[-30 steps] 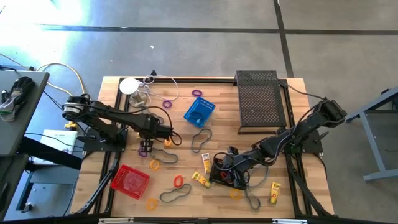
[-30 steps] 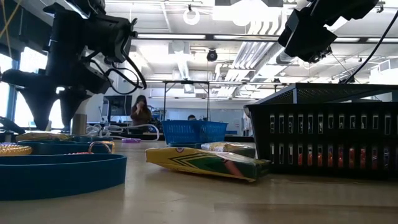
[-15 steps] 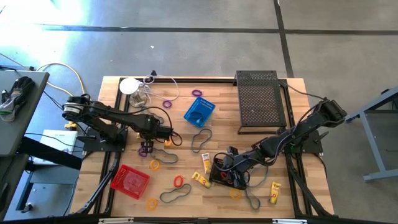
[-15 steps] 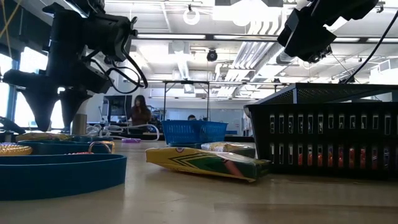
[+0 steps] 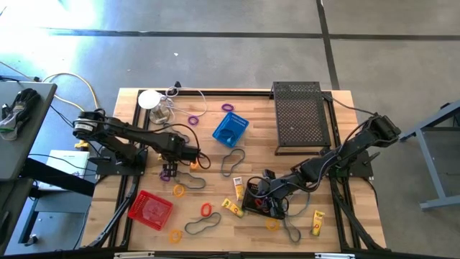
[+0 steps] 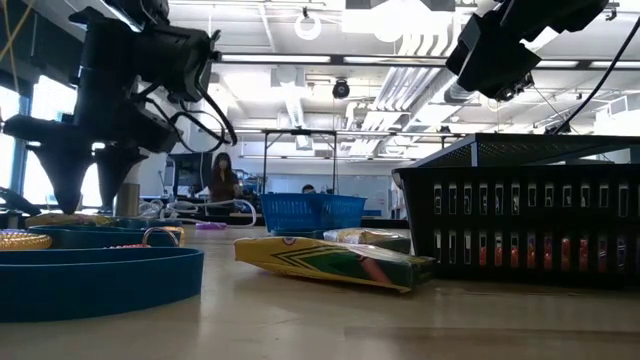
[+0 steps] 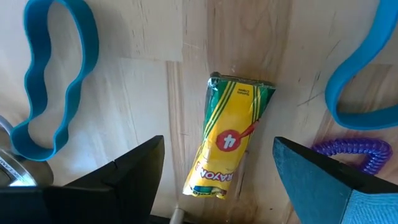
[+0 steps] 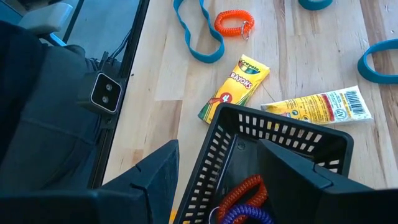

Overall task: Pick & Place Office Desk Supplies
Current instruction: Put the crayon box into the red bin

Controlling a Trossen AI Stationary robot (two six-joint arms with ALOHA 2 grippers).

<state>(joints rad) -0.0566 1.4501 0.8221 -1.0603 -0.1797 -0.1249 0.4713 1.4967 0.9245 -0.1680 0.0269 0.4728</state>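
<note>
My left gripper (image 5: 167, 171) (image 7: 217, 155) is open and points down over a yellow crayon pack (image 7: 227, 143) that lies flat on the table between its fingers without touching them. A purple coil ring (image 7: 348, 152) and blue band loops (image 7: 56, 81) lie beside the pack. My right gripper (image 5: 264, 196) (image 8: 217, 149) is open at the small black mesh basket (image 5: 262, 205) (image 8: 280, 149). One finger is outside the basket's wall and one is over its inside. Orange and purple coil rings (image 8: 242, 199) lie in the basket. My right gripper straddles one side wall of the black basket (image 8: 205, 162) from above, slanting. I cannot tell whether either finger touches the wall. The basket stands on the table.
The blue basket (image 5: 230, 129), red basket (image 5: 151, 208), large black mesh tray (image 5: 300, 115) and white disc with cables (image 5: 149, 98) stand on the table. Grey band loops (image 5: 231, 160), coil rings (image 5: 206, 210) and other crayon packs (image 5: 231, 208) (image 5: 317, 223) are scattered between the arms.
</note>
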